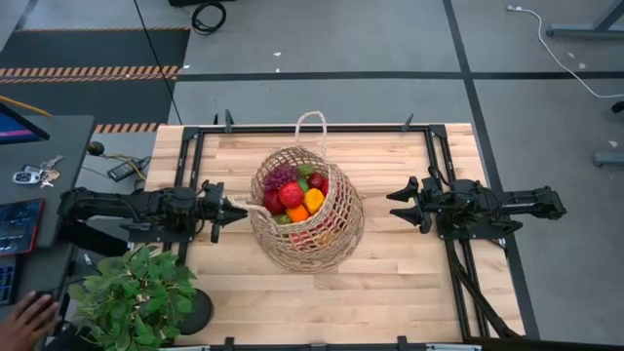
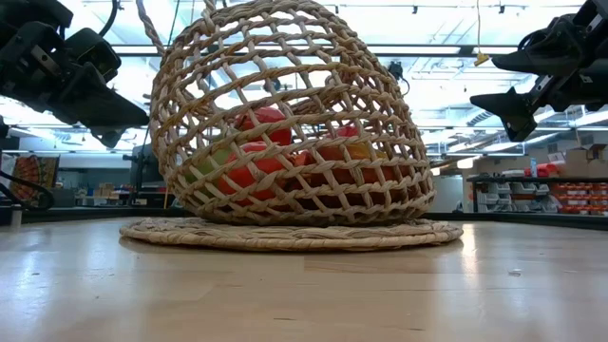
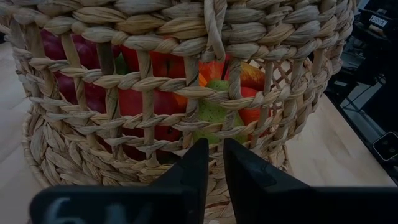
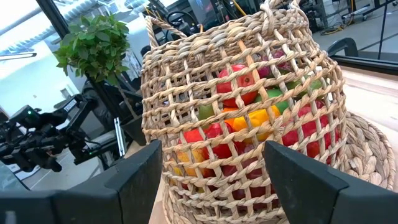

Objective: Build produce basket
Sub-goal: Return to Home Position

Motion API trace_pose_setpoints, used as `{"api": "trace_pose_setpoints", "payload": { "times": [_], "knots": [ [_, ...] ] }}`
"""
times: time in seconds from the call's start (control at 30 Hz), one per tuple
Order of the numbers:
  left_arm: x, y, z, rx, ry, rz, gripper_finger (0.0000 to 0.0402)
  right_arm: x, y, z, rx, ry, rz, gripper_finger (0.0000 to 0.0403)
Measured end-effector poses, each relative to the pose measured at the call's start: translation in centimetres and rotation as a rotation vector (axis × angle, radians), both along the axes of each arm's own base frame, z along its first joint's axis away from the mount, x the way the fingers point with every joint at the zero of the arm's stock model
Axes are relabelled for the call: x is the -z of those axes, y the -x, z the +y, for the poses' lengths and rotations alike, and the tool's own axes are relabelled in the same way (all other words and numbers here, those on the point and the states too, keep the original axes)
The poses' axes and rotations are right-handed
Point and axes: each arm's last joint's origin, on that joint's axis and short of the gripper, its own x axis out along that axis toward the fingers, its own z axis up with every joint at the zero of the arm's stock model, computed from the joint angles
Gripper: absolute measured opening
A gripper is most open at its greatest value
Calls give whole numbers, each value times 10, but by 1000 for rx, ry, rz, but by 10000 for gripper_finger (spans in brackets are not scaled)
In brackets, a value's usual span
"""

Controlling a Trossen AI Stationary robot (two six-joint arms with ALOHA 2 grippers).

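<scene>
At mid-table [image 1: 419, 283] sits the basket [image 1: 310, 229], on a flat round woven mat [image 2: 285, 235]. It leans w/ its mouth tipped toward the far-left. Produce [image 1: 295, 195] fills just its lower part: purple grapes [image 1: 281, 176], red apple [image 1: 291, 195], yellow pepper [image 1: 314, 200], an orange piece [image 1: 297, 214], a green bit [image 1: 305, 170]. More red, green & orange pieces show thru the weave lower down. Left gripper [image 1: 237, 210] hangs just beside the basket wall on the left arm's side, off the tabletop. Its fingers [image 3: 198, 165] are pressed nearly together w/ only a sliver between, pinching nothing. Can't tell if the tips touch the wicker. Right gripper [image 1: 396, 205] is on the opposite side, apart from the basket & raised too. Its fingers [image 4: 140, 171] are spread wide, nothing between them. By the near-left corner stands a potted plant [image 1: 136, 292]. A person's hand [image 1: 27, 317] shows just beside it, off the table.
</scene>
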Motion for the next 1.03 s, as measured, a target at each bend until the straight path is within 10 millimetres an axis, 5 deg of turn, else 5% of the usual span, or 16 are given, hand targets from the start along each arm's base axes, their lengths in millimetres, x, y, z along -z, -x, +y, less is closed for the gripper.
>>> {"api": "trace_pose_setpoints", "payload": {
  "times": [1.03],
  "knots": [
    [0, 0, 0, -1, 0, 0, 56, 0, 0, 0, 0, 0, 0, 284]
  ]
}}
